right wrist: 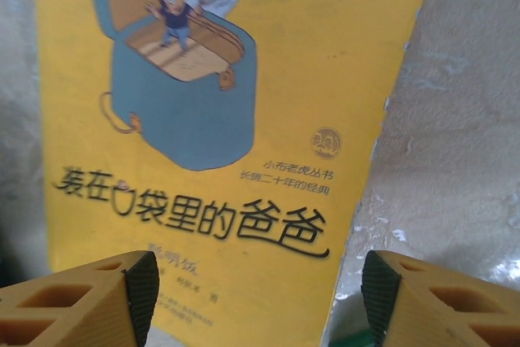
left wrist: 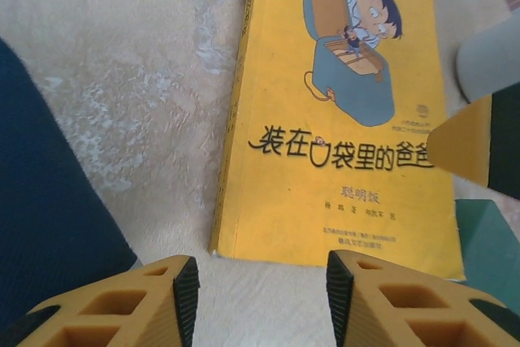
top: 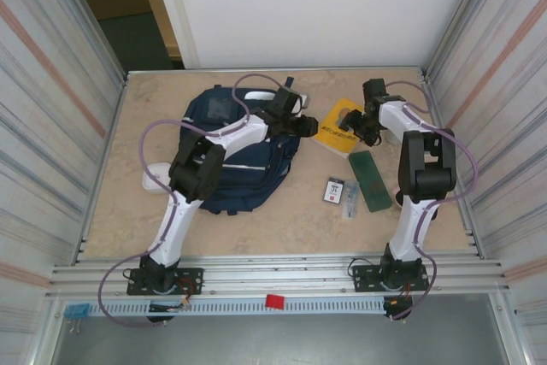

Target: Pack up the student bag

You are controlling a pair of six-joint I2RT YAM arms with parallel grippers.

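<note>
From above, the backpack lies flat on the table, left of centre. It is navy, with its top toward twelve o'clock. The left arm reaches across the backpack toward three o'clock, and the left gripper hangs just past the fabric's right edge. At three o'clock of that gripper lies a yellow book. The right gripper is over the book's far side, so the two grippers face each other across the cover. At five o'clock of the book lies a green case. A small black-and-white card sits just at nine o'clock of the case.

The left wrist camera shows its own fingers apart with nothing between them — only bare tabletop, and the book's near edge just beyond the tips. Navy backpack fabric fills the nine o'clock side. A yellow finger of the other arm pokes in at three o'clock over the cover, and a corner of the green case shows below that finger.

The right wrist camera shows its fingers also spread wide and clamped on nothing. One is over the book's cover and the other is over the table just off the book's edge. Whether either touches cannot be told.
</note>
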